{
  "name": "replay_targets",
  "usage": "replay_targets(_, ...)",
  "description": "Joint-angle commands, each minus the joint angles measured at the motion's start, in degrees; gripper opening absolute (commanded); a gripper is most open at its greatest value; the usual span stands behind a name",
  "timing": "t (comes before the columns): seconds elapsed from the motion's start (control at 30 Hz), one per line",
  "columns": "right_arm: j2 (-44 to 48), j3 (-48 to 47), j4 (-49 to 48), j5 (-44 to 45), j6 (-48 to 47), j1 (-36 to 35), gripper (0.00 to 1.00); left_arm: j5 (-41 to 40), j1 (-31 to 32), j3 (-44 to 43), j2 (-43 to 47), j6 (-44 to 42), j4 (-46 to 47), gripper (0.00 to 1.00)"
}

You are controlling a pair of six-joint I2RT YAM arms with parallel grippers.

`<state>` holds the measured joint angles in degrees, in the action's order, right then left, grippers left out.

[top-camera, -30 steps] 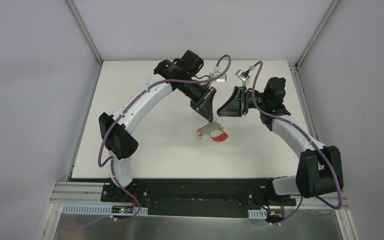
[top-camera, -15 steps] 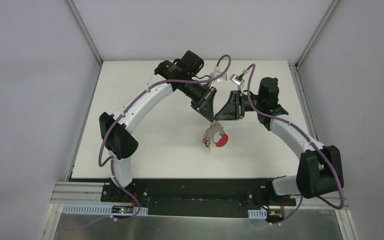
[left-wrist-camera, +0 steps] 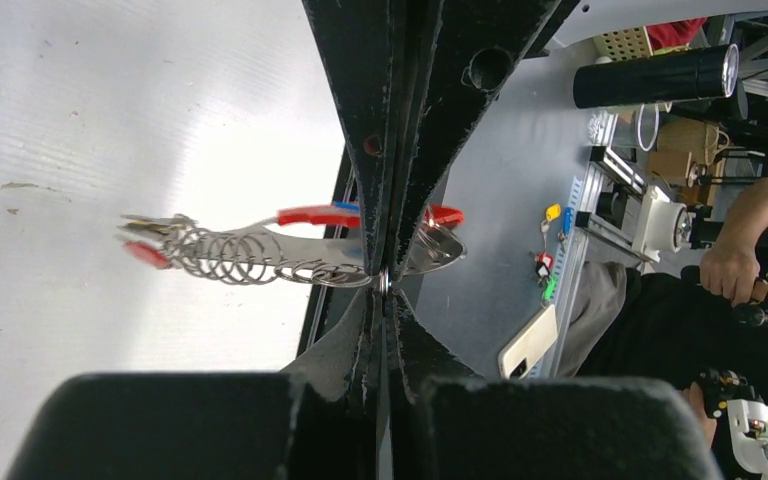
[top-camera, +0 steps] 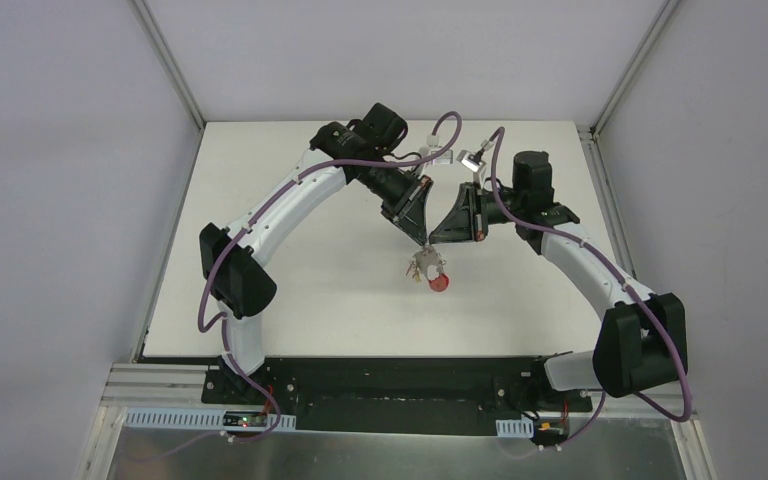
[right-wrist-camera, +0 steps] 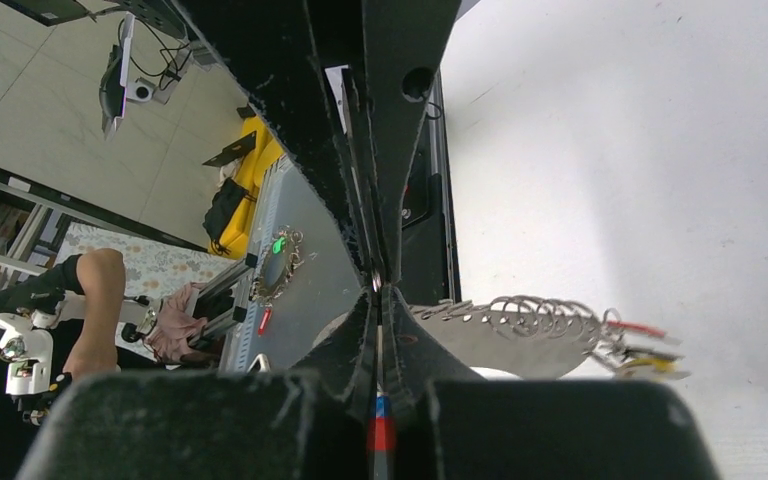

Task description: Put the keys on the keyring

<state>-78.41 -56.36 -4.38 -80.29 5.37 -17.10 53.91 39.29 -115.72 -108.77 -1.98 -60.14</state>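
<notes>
1. While it hangs in the air over the white table [top-camera: 290, 260], just under the two meeting grippers, the grey curved metal keyring [top-camera: 430, 270] with its red arc section looks free to swing and twist about its pinch point.
2. The left gripper [left-wrist-camera: 385, 278] has its fingers pressed fully together on a small wire ring at the edge of the keyring's flat grey plate, seen edge-on from the left wrist.
3. The right gripper [right-wrist-camera: 378, 288] is closed just as tightly, with its tips at the same plate from the opposite side. I cannot tell whether it pinches the metal or only rests against it.
4. The keyring is probably stiff, light and smooth, so a thin edge-on pinch could let it pivot or slip. The flat plate looks like the safest hold, rather than the row of small wire rings [left-wrist-camera: 230, 262].
5. The tiny silver keys [right-wrist-camera: 645, 345] with coloured plastic heads dangle at the far end, beyond those rings. They are probably loose and easily nudged, so the plastic head seems the better place to grip one.
</notes>
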Motion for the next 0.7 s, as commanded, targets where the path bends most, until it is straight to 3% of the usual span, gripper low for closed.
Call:
replay_targets(0.0,1.1,-3.4,-0.2,1.4,-0.6,-0.1,0.00,3.5,-1.0,-0.3,0.6,1.5,2.6,0.00)
replay_targets(0.07,0.7,-3.4,-3.4,2.8,3.0,0.2,0.00,4.5,-2.5,1.1,1.1,4.9,6.3,0.03)
replay_targets(0.2,-0.4,-1.9,-15.0,5.5,15.6,1.1,0.00,6.7,-5.2,8.9,4.7,15.5,22.5,0.17)
replay_targets(0.33,-1.3,-0.5,-23.9,7.0,23.8,2.1,0.00,8.0,-6.6,15.3,6.9,25.0,35.1,0.22)
replay_targets(0.53,-2.1,1.7,-31.6,8.9,29.6,3.4,0.00,9.3,-8.6,26.0,9.6,42.0,58.8,0.26)
replay_targets(0.67,-2.9,3.6,-39.5,10.0,36.1,4.2,0.00,9.8,-8.8,28.4,9.2,47.5,66.9,0.26)
